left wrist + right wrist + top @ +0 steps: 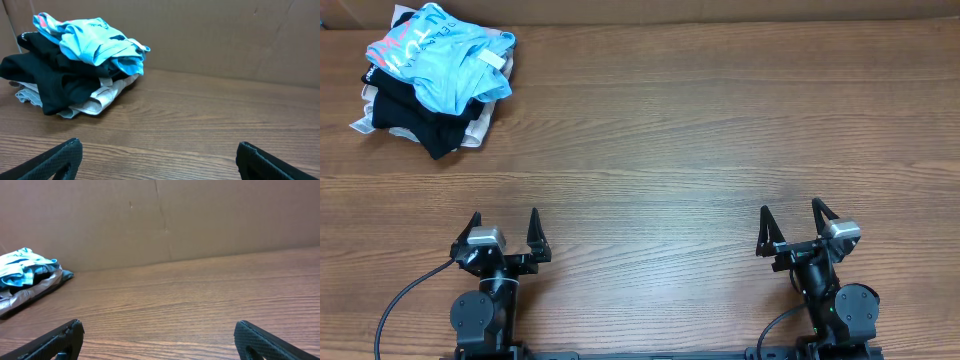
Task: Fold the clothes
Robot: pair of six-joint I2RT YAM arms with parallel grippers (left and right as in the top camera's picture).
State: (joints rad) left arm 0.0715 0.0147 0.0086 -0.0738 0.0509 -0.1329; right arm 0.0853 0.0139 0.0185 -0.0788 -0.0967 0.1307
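Note:
The sky-blue T-shirt [435, 55] lies crumpled on top of a pile at the table's far left corner. It has white and red print on it. It also shows in the left wrist view [95, 42] and, small, at the left of the right wrist view [22, 265]. My left gripper [503, 232] is open and empty near the front edge, far from the pile; its fingertips show in the left wrist view [159, 152]. My right gripper [790, 226] is open and empty at the front right; its fingertips show in the right wrist view [159, 332].
A black garment [415, 115] and a beige cloth [475, 125] lie under the blue shirt in the same pile; both show in the left wrist view, black [50, 80] and beige [97, 100]. A brown cardboard wall [225, 35] stands behind the wooden table [700, 130].

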